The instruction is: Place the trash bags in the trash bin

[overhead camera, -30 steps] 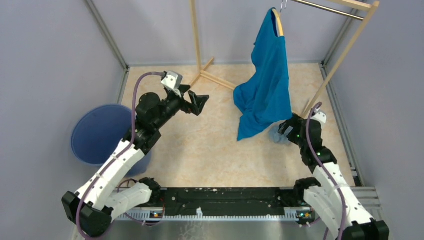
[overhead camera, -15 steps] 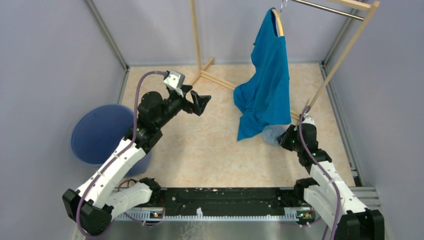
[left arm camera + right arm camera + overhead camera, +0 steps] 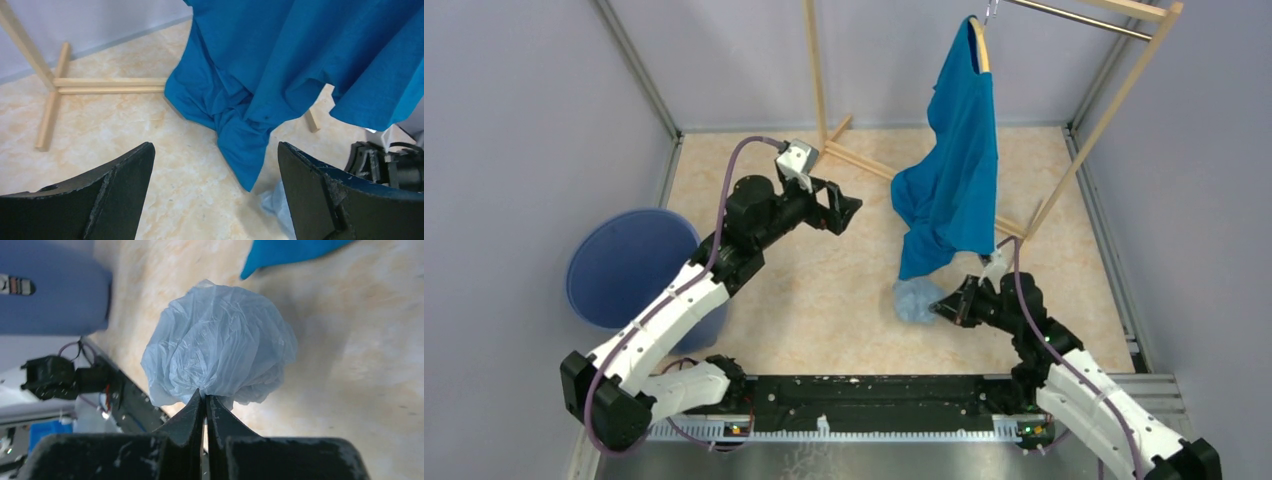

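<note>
1. Right fingers [image 3: 201,407]: pressed together, pinching a gathered fold at the near end of the trash bag [image 3: 220,355].
2. Trash bag: crumpled into a pale blue-grey ball that stands straight out beyond the fingertips, toward the counter's left. It has no clear long axis, and the pinched neck points back into the fingers. It sits over the right half of the counter [image 3: 824,300], toward the near edge. Whether it rests on the counter or hangs just above cannot be told.
3. Blue T-shirt [image 3: 954,180]: hangs from the wooden rack [image 3: 819,80]. Its lower hem is just behind the bag, and contact cannot be told.
4. Left fingers [image 3: 842,212]: spread wide and empty, poised over the counter's middle, facing the T-shirt.
5. Trash bin [image 3: 624,265]: upright, mouth up, against the counter's left edge, well apart from the bag.
6. Judgement: the carry runs leftward across about half the counter. The right arm holds the bag, and the left arm is nearer the bin.
</note>
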